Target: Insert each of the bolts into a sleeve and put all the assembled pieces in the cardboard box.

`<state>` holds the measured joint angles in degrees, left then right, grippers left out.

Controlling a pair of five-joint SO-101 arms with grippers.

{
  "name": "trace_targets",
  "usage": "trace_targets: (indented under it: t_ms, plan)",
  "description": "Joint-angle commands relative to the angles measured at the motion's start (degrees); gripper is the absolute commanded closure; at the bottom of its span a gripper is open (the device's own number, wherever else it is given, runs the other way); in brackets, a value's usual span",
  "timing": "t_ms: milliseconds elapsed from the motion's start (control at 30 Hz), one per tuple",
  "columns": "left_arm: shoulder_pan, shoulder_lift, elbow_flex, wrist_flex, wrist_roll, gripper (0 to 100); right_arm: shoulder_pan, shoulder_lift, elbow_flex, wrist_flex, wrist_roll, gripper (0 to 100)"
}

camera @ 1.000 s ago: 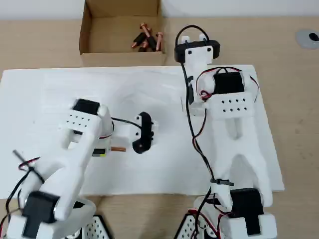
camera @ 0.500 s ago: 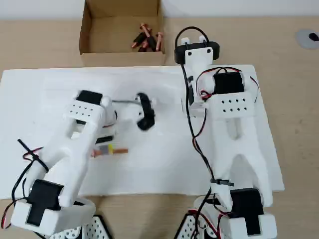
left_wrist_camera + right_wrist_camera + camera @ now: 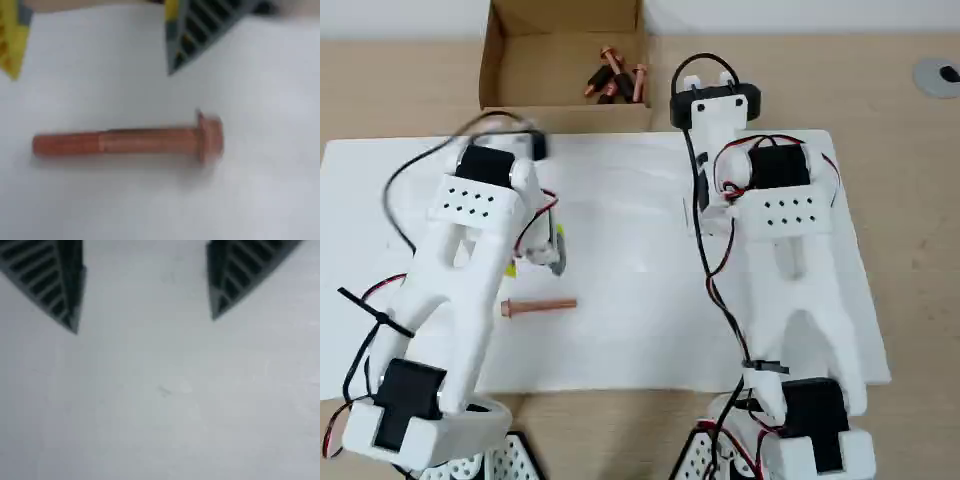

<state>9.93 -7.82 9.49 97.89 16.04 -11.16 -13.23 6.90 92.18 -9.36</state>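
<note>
my left claw [image 3: 535,263] hangs wide open with nothing in it, just on the far side of the bolt [image 3: 538,305]. the bolt lies flat and bare on the white sheet [image 3: 640,340], left of the middle and toward the near edge, its head pointing at the sheet's left edge.

the worries, as i read it: the claw is beside the bolt, not astride it, so closing here would catch air or nudge it. in the left wrist view the jaws seem to line up along the bolt's length, not across it. a pinch end to end would likely slip, and a round shank rolls if one jaw touches first.

my right claw [image 3: 145,324] is also wide open, over bare sheet near its far edge and well apart from the bolt.

the box [image 3: 486,70] sits on the table [image 3: 900,110] just beyond that far edge, with finished pieces [image 3: 615,82] on its right side. a bare bolt dropped in there would leave the job undone.

a second ago the left claw was down at the bolt, with its wrist camera out toward the sheet's middle. it has since turned and drawn back to the bolt's far side and now points down. the bolt has barely shifted, and the right arm and box are unchanged.
</note>
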Motion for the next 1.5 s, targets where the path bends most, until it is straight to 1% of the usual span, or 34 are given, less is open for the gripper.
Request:
trace_targets:
  t_ms: [0, 100, 233, 300, 600, 733, 833, 967, 1300, 1467]
  plan:
    - [-0.2, -0.2, -0.8, 0.5, 21.2, 79, 1.1, -2.5, 0.0, -0.3, -0.3, 79.0]
    - [0.0, -0.2, -0.7, 0.4, 27.3, 79, 1.1, -2.5, 0.0, 0.1, -0.3, 79.0]
    - [-0.2, -0.2, 1.4, 0.4, 38.6, 79, 1.1, -2.5, 0.0, 0.1, -0.3, 79.0]
    - [0.2, -0.2, 3.7, 0.4, 41.3, 79, 1.1, -2.5, 0.0, 0.1, -0.3, 79.0]
    - [0.2, -0.2, 11.2, 0.5, 40.6, 79, 1.1, -2.5, 0.0, 0.1, -0.3, 79.0]
    - [0.0, -0.2, 13.7, -0.4, 42.4, 79, 1.1, -2.5, 0.0, -0.3, -0.3, 79.0]
    - [-0.1, -0.1, 16.1, -4.3, 44.1, 79, 1.1, -2.5, 0.0, -0.3, -0.3, 79.0]
    - [-0.1, -0.1, 21.1, -12.7, 46.4, 79, 1.1, -2.5, 0.0, -0.3, -0.3, 79.0]
    - [-0.2, -0.1, 31.8, -28.8, 47.6, 79, 1.1, -2.5, 0.0, -0.1, -0.3, 79.0]
    - [-0.3, -0.2, 36.4, -35.4, 47.6, 79, 1.2, -2.5, 0.0, 0.0, -0.3, 79.0]
